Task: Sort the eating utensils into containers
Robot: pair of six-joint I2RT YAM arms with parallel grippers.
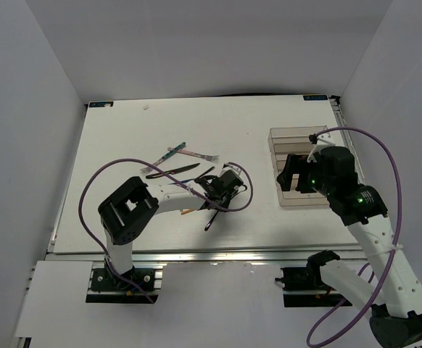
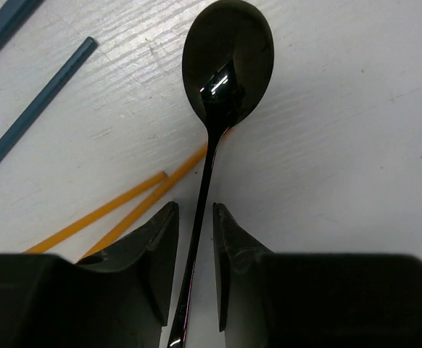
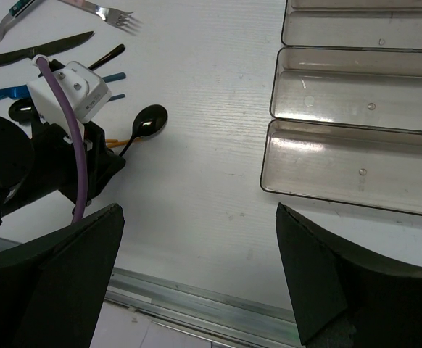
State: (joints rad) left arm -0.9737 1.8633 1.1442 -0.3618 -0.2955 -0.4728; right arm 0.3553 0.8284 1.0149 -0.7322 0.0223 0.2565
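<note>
A black spoon point(image 2: 229, 54) lies on the white table, its bowl ahead of my left gripper point(image 2: 195, 210) and its thin handle running back between the two fingers. The jaws stand narrow around the handle, with a thin gap on each side. Two orange chopsticks point(image 2: 124, 199) lie under the spoon's neck, and blue pieces point(image 2: 37, 112) lie to the left. The right wrist view shows the spoon point(image 3: 151, 119) next to the left arm. My right gripper point(image 3: 199, 210) hangs wide open and empty over bare table, beside the clear divided tray point(image 3: 356, 156).
Forks point(image 1: 189, 152) and a black knife point(image 1: 171, 170) lie behind the left gripper point(image 1: 224, 185). The tray point(image 1: 291, 138) sits at the right, partly under the right gripper point(image 1: 292, 174). A metal rail point(image 3: 218, 308) edges the table's near side.
</note>
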